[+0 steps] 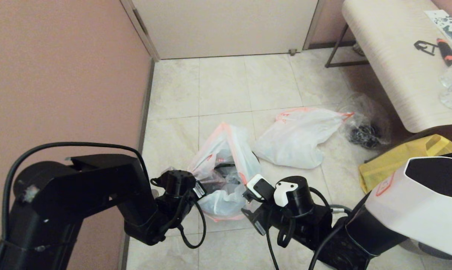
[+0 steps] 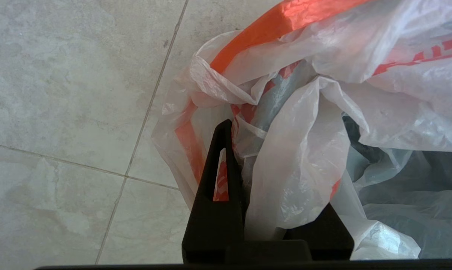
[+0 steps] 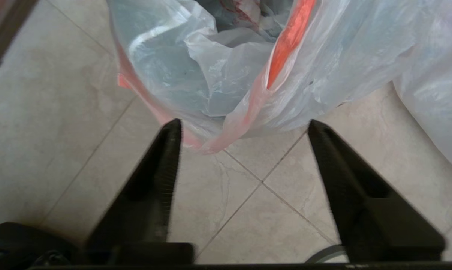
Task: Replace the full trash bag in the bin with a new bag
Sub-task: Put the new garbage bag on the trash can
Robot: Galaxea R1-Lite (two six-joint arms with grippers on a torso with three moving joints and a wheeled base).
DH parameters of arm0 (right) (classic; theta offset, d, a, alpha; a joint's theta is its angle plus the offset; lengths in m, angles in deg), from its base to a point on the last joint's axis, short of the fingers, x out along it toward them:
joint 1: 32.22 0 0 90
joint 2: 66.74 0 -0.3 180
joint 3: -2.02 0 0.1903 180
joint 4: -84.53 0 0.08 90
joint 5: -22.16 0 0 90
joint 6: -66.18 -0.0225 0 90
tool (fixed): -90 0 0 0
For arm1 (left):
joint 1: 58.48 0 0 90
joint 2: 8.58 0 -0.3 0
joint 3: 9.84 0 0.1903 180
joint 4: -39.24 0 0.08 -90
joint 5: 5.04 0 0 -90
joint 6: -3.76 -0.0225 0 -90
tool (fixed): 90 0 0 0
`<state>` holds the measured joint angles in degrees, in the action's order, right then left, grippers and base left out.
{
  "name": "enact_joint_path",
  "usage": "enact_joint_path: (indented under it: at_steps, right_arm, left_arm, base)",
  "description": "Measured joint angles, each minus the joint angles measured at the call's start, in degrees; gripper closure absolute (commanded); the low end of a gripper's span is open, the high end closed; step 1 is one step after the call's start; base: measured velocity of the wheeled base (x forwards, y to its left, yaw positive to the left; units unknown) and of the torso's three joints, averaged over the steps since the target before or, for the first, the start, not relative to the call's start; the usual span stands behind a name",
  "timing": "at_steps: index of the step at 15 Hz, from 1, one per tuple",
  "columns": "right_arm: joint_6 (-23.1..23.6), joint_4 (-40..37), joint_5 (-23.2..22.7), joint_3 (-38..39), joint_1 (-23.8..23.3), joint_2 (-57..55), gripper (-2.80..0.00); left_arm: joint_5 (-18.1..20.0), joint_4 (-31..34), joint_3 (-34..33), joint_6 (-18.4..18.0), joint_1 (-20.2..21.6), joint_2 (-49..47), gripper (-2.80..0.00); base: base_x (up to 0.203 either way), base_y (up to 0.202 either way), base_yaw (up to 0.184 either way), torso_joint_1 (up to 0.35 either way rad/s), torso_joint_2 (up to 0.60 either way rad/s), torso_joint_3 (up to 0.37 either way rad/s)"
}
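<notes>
The new bag [image 1: 226, 165] stands opened over the bin, which is hidden beneath it, on the floor [image 1: 226, 86] near the wall. The left hand [image 2: 244, 180] is closed on a fold of the bag's rim, likely to keep the mouth spread. The right hand [image 3: 244, 165] gapes wide and empty just short of the opposite rim. The full trash bag [image 1: 297, 135] lies beside it; a clear bag [image 1: 364, 120] and yellow tote [image 1: 398, 157] sit by the desk [image 1: 394, 60].

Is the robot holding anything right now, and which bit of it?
Yes. The left gripper pinches a bunched fold near the orange-red rim of the new bag. The right gripper is open, just short of that bag, holding nothing.
</notes>
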<state>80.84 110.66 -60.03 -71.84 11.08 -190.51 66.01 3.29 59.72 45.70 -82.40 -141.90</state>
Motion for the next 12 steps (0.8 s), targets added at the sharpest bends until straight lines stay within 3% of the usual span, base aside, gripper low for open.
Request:
enact_joint_path:
  at_steps: [2, 3, 6, 9, 12]
  right_arm:
    - [0.11, -0.03, -0.53, -0.51, 0.36, 0.05, -2.8]
    - [0.12, -0.06, -0.72, -1.66, 0.72, -0.61, 0.0]
    - [0.05, -2.0, -2.54, -7.95, 0.99, -3.74, 0.0]
    - [-1.25, -9.38, -6.85, -14.78, 0.47, -5.7, 0.0]
    - [-1.9, -10.46, -7.76, -14.67, 1.02, -4.5, 0.0]
  left_arm:
    - [-0.01, -0.02, 0.04, -0.08, -0.05, -0.05, 0.0]
    - [-0.01, -0.02, 0.04, -0.08, -0.06, -0.07, 0.0]
    - [0.01, -0.16, -0.05, -0.1, -0.04, -0.13, 0.0]
    - [0.0, -0.1, -0.2, -0.1, -0.02, -0.16, 0.0]
    - [0.01, -0.11, -0.17, -0.1, -0.06, -0.16, 0.0]
  base:
    - [0.0, 0.0, 0.0, 0.0, 0.0, 0.0]
    - [0.0, 0.0, 0.0, 0.0, 0.0, 0.0]
    - [0.0, 0.0, 0.0, 0.0, 0.0, 0.0]
    - [0.0, 0.0, 0.0, 0.0, 0.0, 0.0]
    - [0.0, 0.0, 0.0, 0.0, 0.0, 0.0]
